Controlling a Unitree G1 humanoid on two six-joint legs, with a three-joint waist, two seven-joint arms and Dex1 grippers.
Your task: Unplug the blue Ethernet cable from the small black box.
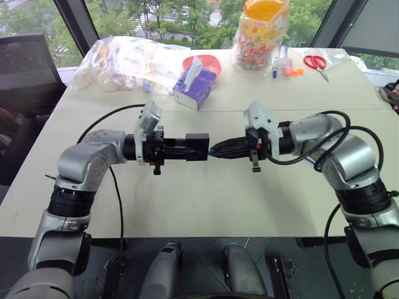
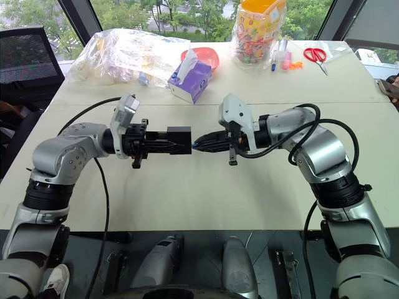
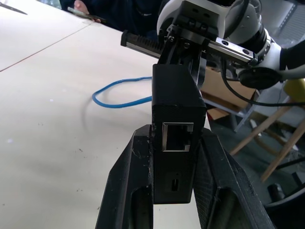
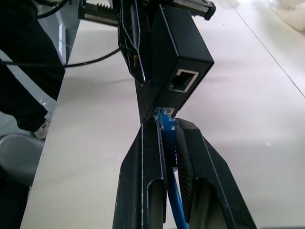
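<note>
- The left gripper [image 1: 187, 149] points level toward the right, above the middle of the white table [image 1: 206, 205], with its two black fingers closed on the small black box [image 1: 197, 147].
- In the left wrist view the small black box [image 3: 175, 138] sits clamped between the two fingers [image 3: 128, 191], one pressed against each side, and an empty socket shows in the face turned to the camera.
- The right gripper [image 1: 218, 150] points toward the left and slightly downward, its tip meeting the right end of the box.
- In the right wrist view the right gripper's fingers [image 4: 143, 181] are pinched nearly shut on the plug end of the blue Ethernet cable [image 4: 167, 125], which sits at the lower end face of the box [image 4: 178, 57]; whether the plug is seated in a socket or just out of it cannot be told.
- The blue cord runs back between the right fingers toward the wrist, and a loop of it hangs above the table beyond the box in the left wrist view.
- At the far side of the table stand a purple tissue box [image 1: 194, 84], a clear plastic bag [image 1: 124, 62], a red bowl [image 1: 209, 62], a jar of colourful items [image 1: 260, 34] and red-handled scissors [image 1: 317, 63], all well apart from the grippers.
</note>
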